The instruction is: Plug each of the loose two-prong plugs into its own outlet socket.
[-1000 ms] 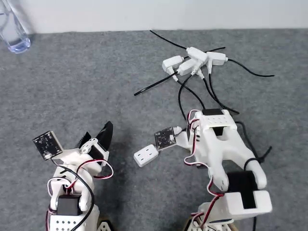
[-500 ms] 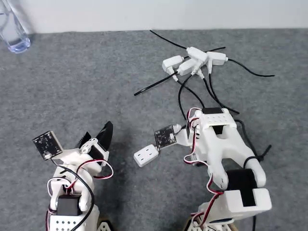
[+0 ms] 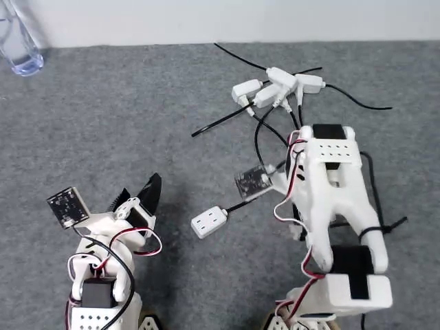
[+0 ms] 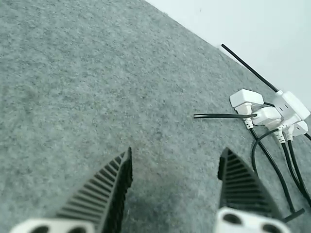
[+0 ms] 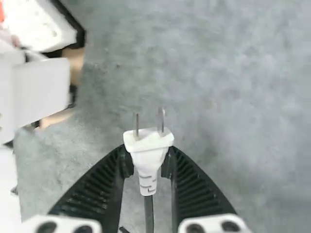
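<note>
A white two-prong plug [image 5: 147, 144] stands between the fingers of my right gripper [image 5: 147, 162], which is shut on it; its prongs point away over the grey carpet. In the high view the right arm [image 3: 330, 185] hangs over the black cords, covering its own gripper. A small white outlet socket [image 3: 208, 221] lies on the carpet left of that arm, with a black cord trailing from it. At the back lies a cluster of white plugs and sockets [image 3: 275, 88] [image 4: 269, 112]. My left gripper [image 3: 136, 196] [image 4: 175, 187] is open and holds nothing, low at the front left.
Black cords [image 3: 302, 137] loop between the cluster and the right arm. A clear bottle [image 3: 19, 42] stands at the back left corner by the white wall. Bare grey carpet [image 3: 124, 117] spreads over the left and middle.
The right arm has moved back and to the right, away from the small outlet socket, uncovering the socket's cord. The socket and the left arm have stayed put.
</note>
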